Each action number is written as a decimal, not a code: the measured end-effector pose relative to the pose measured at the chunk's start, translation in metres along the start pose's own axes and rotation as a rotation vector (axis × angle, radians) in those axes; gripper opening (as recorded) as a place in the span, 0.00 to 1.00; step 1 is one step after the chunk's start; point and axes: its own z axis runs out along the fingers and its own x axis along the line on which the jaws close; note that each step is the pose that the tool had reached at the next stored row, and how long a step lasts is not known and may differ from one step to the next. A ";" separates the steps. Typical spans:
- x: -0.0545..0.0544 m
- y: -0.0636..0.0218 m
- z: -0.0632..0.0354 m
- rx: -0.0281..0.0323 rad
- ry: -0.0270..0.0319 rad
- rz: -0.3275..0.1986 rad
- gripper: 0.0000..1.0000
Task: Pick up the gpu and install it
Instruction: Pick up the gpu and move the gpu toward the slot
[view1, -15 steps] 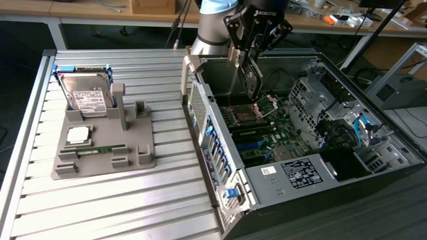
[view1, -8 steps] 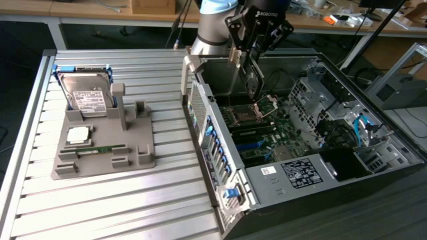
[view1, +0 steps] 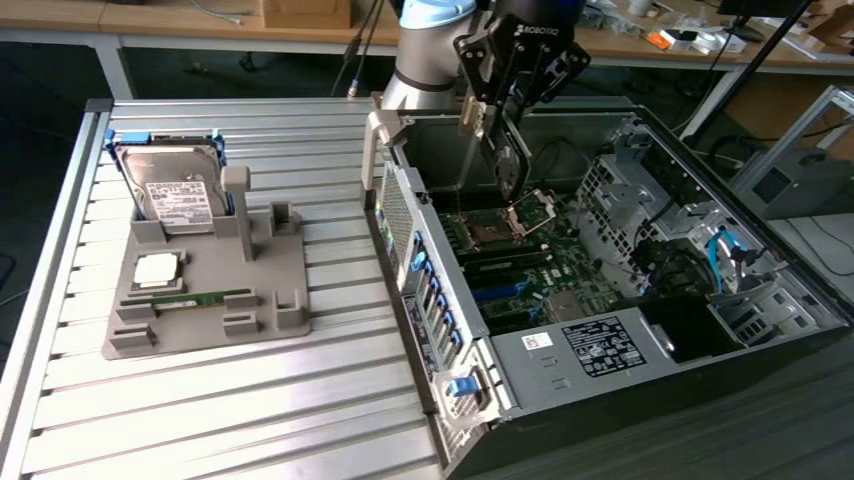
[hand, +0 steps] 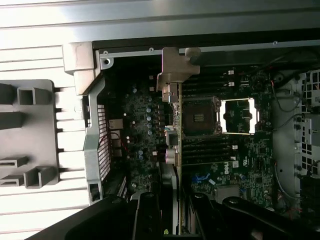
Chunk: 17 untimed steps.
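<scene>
The robot arm's gripper (view1: 509, 112), jaws drawn partway together and clamped on the top edge of the gpu (view1: 509, 165), holds the dark card upright over the open computer case (view1: 400, 215). The pick-up looks done: the card hangs clear of the grey parts holder (view1: 283, 322) on the exterior view's left and sits above the far half of the motherboard (view1: 534, 275), just beyond the open CPU socket (view1: 489, 232). Installation looks unfinished, since the card's lower edge appears to float above the board rather than sit in a slot.

From the wrist camera the gripper (hand: 174, 220) looks straight down the gpu (hand: 173, 150), which is seen edge-on. Its silver bracket (hand: 176, 67) lies close to the case's rear wall, and the CPU socket (hand: 200, 117) is beside it.

On the holder, well apart from the case, a hard drive (view1: 171, 190) stands in its cradle, with a processor chip (view1: 156, 268) and a green RAM stick (view1: 200, 298) nearer the camera. All of it rests on a slatted aluminium table (view1: 320, 410).

The target slot cannot be picked out against the dark board, and the card hides what lies directly beneath it. How far the lower edge stands from the board is hard to judge. The arm is cut off at the top of the exterior view.
</scene>
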 end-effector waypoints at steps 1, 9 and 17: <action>0.000 0.0000 0.0002 0.0004 0.0000 0.000 0.27; -0.004 0.0000 0.0017 0.0029 -0.0002 0.000 0.27; -0.007 0.0001 0.0031 0.0049 -0.0004 0.000 0.27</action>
